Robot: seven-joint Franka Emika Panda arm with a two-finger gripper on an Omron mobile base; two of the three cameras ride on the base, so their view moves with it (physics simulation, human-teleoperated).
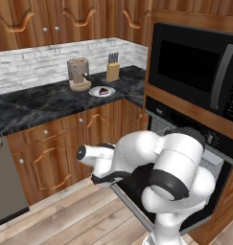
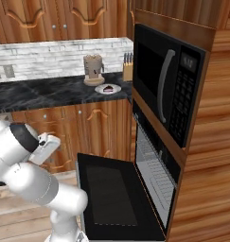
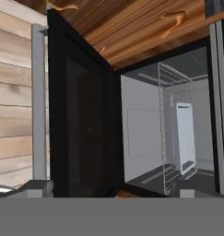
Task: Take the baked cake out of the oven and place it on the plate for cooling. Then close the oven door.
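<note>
The baked cake (image 1: 103, 90) (image 2: 107, 88), a small dark brown wedge, lies on the round white plate (image 1: 95, 92) (image 2: 115, 90) on the black counter. The oven (image 2: 153, 166) (image 3: 145, 133) stands under the microwave with its wire racks showing. Its oven door (image 2: 109, 196) (image 1: 130, 198) (image 3: 81, 133) is dropped fully open, and the silver bar handle (image 3: 38, 101) runs along its outer edge. My gripper (image 3: 115, 189) is open and holds nothing. It hangs in front of the open door, facing the oven cavity, far from the plate.
A pale grey baking tray (image 3: 185, 138) rests on the oven rack (image 3: 171, 124). Near the plate stand a tan coffee grinder (image 1: 78, 74) (image 2: 93, 68) and a knife block (image 1: 112, 71) (image 2: 128, 70). The black microwave (image 1: 194, 67) (image 2: 166, 85) sits above the oven. Wooden cabinets (image 1: 46, 158) line the left.
</note>
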